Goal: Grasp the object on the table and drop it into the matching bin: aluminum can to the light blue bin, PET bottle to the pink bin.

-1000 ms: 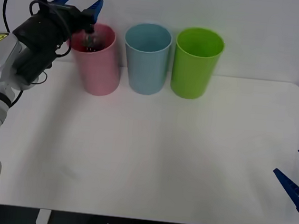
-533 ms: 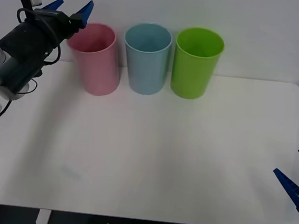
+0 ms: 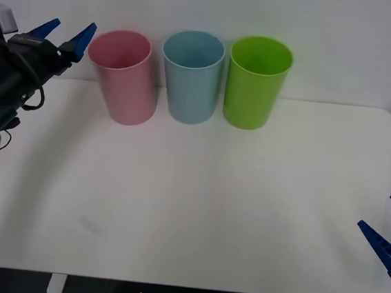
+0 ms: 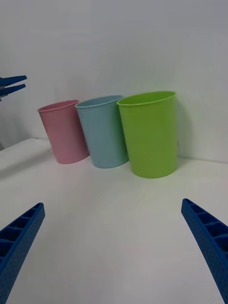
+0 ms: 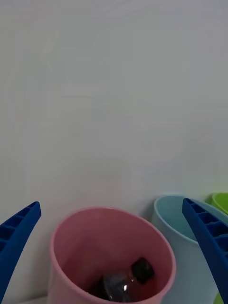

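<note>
step: drop done, sort looks complete
PET bottle [image 5: 124, 281]: lying inside pink bin [image 3: 124, 77]
left claw [image 3: 63, 33]: open, empty, up beside the bin
right claw [image 3: 389, 238]: open, parked at desk [image 3: 211, 203] edge
next: park left arm

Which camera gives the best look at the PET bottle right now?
The left wrist view: it looks down into the pink bin, where the PET bottle lies at the bottom. From the front and right wrist views the bin's pink wall hides the bottle.
</note>
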`<state>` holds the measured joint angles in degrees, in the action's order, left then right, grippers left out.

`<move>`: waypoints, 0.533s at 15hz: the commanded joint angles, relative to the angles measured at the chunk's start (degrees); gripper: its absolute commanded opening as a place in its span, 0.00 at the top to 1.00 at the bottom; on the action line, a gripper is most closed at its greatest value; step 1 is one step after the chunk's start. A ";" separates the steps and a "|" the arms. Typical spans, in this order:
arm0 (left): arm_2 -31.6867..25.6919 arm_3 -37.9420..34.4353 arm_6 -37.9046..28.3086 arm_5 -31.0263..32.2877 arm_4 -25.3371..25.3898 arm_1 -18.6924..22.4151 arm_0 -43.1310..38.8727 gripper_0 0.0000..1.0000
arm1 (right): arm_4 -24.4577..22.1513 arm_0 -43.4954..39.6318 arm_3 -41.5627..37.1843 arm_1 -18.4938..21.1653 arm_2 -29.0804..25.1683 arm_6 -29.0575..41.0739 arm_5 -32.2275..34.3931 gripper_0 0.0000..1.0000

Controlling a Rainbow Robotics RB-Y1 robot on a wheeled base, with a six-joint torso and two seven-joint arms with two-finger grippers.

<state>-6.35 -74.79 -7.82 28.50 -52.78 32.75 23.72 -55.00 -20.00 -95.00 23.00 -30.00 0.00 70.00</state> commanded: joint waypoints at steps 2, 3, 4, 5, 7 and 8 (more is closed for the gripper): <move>-2.79 -1.67 0.52 7.00 3.30 2.93 -6.14 0.00 | 0.00 0.00 0.00 0.00 0.00 0.00 0.00 0.00; -3.85 -2.37 0.61 8.41 3.65 3.19 -7.81 0.00 | 0.00 0.00 0.00 0.00 0.00 0.00 0.00 0.00; -5.69 -3.52 0.78 10.70 3.65 3.28 -10.53 0.00 | 0.00 0.00 0.00 0.00 0.00 0.00 0.00 0.00; -7.28 -4.57 0.96 12.72 3.65 3.28 -12.99 0.00 | 0.00 0.00 0.00 0.00 0.00 0.00 0.00 0.00; -10.18 -7.12 1.31 16.58 3.65 3.28 -17.74 0.00 | 0.00 0.00 0.00 0.00 0.00 0.00 0.00 0.00; -11.67 -8.26 1.40 18.78 3.65 3.28 -20.20 0.00 | 0.00 0.00 0.00 0.00 0.00 0.00 0.00 0.00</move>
<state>-16.96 -82.21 -6.50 45.75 -49.13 36.04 5.23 -55.00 -20.00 -95.00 23.00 -30.00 0.00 70.00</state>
